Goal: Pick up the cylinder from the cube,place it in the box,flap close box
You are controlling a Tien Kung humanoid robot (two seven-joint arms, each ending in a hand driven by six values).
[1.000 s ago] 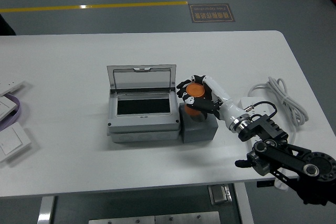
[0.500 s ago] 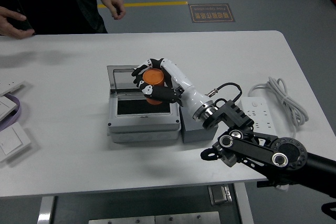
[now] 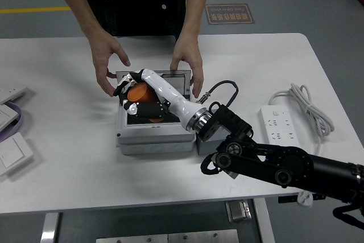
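Over the open box, right hand fingers clamp the orange cylinder; a person's hands grip the lid's sides.

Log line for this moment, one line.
right hand shut on orange cylinder | over open box | person's hands at box lid | left arm out of view

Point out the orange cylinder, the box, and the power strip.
orange cylinder (image 3: 138, 91), head view, its visible orange side.
box (image 3: 153, 141), head view, grey front wall.
power strip (image 3: 276, 124), head view, white top face.
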